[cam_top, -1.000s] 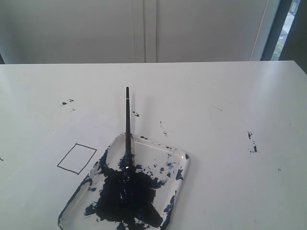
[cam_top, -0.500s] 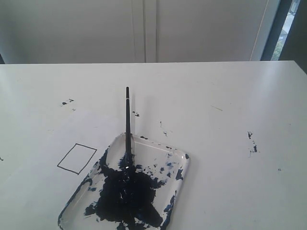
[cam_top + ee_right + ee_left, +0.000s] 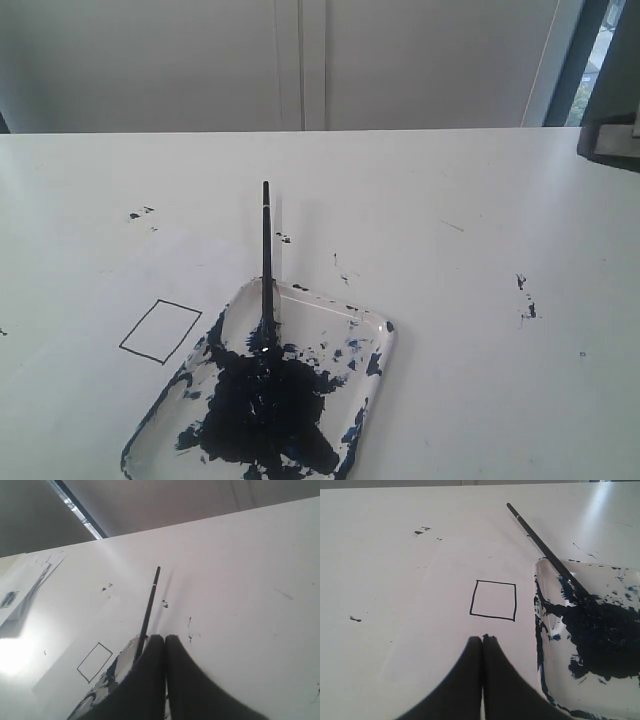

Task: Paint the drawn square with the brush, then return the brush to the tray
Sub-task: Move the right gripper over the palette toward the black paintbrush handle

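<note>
The thin black brush leans on the far rim of the clear tray, its tip in the dark paint blotch and its handle reaching out over the table. The brush and the tray show in the left wrist view too. The drawn square is blank, on white paper left of the tray. My left gripper is shut and empty, raised well away from the square. My right gripper is shut and empty, raised over the table far from the brush and the square.
Small dark paint specks dot the white table at the right, with more specks at the left. A grey part of the right arm shows at the right edge of the exterior view. A wall runs behind the table.
A grey part of the right arm has come into the exterior view at the right edge. Brush, tray and square have not moved.
</note>
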`<state>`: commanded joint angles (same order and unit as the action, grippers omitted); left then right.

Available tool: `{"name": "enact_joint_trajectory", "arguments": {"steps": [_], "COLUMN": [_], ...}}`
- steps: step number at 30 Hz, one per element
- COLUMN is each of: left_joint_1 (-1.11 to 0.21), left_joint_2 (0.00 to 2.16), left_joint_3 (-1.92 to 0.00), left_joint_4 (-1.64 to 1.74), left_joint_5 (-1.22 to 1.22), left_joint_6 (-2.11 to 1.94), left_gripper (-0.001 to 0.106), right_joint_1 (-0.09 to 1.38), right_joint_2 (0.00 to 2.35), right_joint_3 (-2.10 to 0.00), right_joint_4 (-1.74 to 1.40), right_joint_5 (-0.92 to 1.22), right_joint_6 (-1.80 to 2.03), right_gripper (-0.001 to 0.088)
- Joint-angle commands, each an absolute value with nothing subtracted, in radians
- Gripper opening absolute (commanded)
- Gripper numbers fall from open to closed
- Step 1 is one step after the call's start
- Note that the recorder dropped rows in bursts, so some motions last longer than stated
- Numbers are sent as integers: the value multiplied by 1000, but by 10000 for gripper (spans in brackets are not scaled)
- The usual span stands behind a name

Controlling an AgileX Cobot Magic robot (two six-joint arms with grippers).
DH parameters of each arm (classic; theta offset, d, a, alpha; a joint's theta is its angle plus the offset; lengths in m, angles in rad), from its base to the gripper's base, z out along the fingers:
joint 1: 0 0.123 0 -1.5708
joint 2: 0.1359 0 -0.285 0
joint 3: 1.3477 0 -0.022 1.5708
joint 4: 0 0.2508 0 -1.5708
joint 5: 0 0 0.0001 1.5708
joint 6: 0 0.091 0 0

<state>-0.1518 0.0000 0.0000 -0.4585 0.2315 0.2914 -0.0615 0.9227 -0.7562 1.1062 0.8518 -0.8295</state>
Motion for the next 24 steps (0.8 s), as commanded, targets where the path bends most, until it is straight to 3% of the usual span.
{"name": "enact_joint_trajectory", "arguments": {"steps": [10, 18, 24], "left_joint_1": [-152, -152, -152], "left_joint_2": [0, 0, 0], "left_joint_3": [0, 0, 0], "left_joint_4": [-459, -459, -459], "left_joint_5": [231, 231, 231], "left_joint_6": [291, 291, 291], "left_gripper": [0, 0, 0], "right_joint_1": [-51, 278, 528], "right_joint_2": [1068, 1337, 1639], "right_joint_3": [-768, -986, -1147], "right_joint_4": [1218, 1176, 894], "right_joint_5": [834, 571, 353], "right_joint_6": [-946, -994, -802], "right_gripper": [0, 0, 0]}}
